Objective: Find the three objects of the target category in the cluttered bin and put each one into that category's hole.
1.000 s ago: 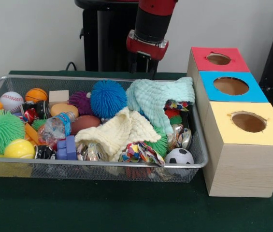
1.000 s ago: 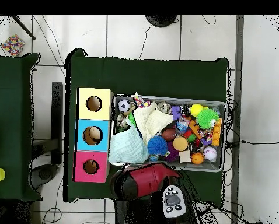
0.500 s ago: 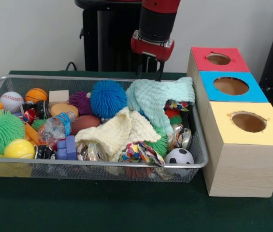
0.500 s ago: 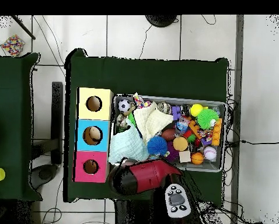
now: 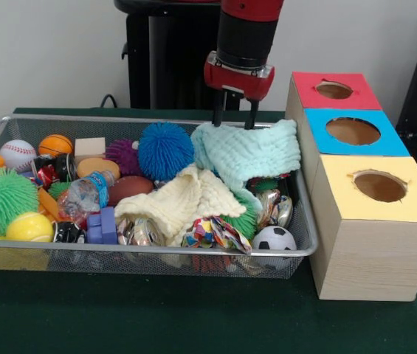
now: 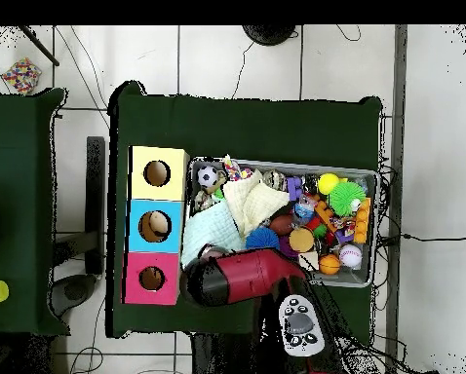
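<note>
My gripper (image 5: 233, 119) hangs over the back right of the wire bin (image 5: 156, 254), open, its two fingertips down at the top edge of a mint-green cloth (image 5: 249, 151). A cream cloth (image 5: 182, 203) lies in front of it, with a patterned cloth (image 5: 212, 232) near the bin's front wall. To the right stand three boxes with round holes: red (image 5: 308, 85), blue (image 5: 389, 144) and yellow (image 5: 341, 203). In the overhead view the red arm (image 6: 242, 278) hides the gripper and part of the mint cloth (image 6: 203, 234).
The bin also holds a blue spiky ball (image 5: 165, 151), a green spiky ball (image 5: 3, 200), a baseball (image 5: 18, 153), a small soccer ball (image 5: 274, 238), a plastic bottle (image 5: 86, 195) and blue blocks (image 5: 102, 225). A black pedestal (image 5: 167, 66) stands behind.
The gripper has moved forward and to the right, from behind the bin to the mint cloth's top edge. The cloth has shifted and now covers the patterned item beside it.
</note>
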Robot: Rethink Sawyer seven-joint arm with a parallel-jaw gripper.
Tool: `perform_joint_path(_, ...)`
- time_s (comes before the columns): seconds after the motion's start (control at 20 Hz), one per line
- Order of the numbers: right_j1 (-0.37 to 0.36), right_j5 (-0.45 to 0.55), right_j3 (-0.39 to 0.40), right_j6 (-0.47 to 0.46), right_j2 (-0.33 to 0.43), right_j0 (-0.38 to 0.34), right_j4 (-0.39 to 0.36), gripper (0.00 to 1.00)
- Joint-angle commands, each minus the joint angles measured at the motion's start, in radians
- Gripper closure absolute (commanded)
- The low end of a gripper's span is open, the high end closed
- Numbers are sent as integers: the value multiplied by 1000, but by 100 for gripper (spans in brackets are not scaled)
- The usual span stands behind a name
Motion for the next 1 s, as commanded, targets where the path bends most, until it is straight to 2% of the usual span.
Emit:
perform_joint_path(0.05,55,102,-175,10,64,1,54,0)
perform_joint_path(0.35,99,48,-194,32,63,-2,66,0)
perform_joint_path(0.6,126,5,-218,39,29,30,32,0)
perform_joint_path(0.8,176,-45,-265,14,39,24,3,0)
perform_joint_path(1.0,179,-26,-287,-20,40,20,-14,0)
